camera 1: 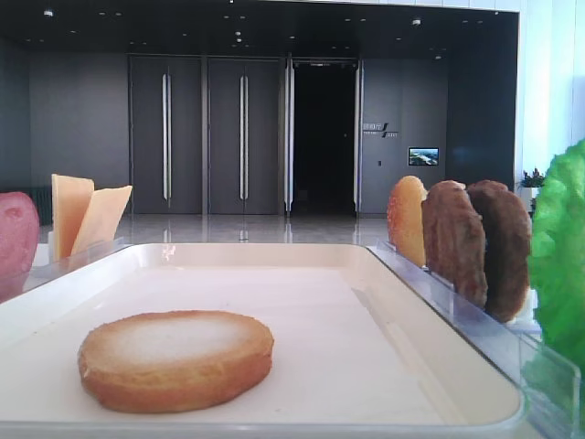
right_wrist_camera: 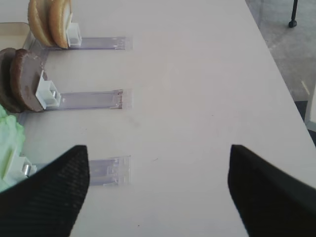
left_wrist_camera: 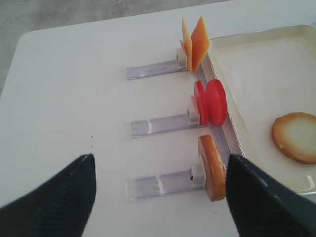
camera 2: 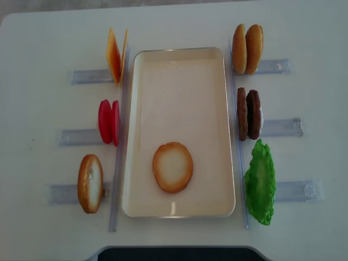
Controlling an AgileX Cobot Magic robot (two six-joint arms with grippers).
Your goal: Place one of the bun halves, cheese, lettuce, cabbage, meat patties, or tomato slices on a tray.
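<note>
One bun half [camera 2: 172, 167] lay flat, pale face up, on the near part of the cream tray [camera 2: 179, 70], slightly left of centre; by the look of it one placement was done, and the rest of the tray was bare. The other pieces stood on edge in clear plastic holders [camera 2: 87, 76] along both long sides of the tray on the white desk [camera 2: 49, 32]. On the left: cheese slices [camera 2: 116, 56] far, tomato slices [camera 2: 108, 122] in the middle, a second bun half [camera 2: 90, 182] near. On the right: two more bun halves [camera 2: 247, 48] far, two meat patties [camera 2: 249, 114] in the middle, lettuce [camera 2: 260, 182] near. No cabbage could be made out. The left pincer [left_wrist_camera: 160, 197] hung over the desk left of the holders, jaws spread wide, nothing between them. The right pincer [right_wrist_camera: 158, 190] hung over bare desk right of its holders, also wide open and empty. Judgement: if only one item was required, the task stood complete; if more were wanted, every remaining piece was untouched in its holder.
</note>
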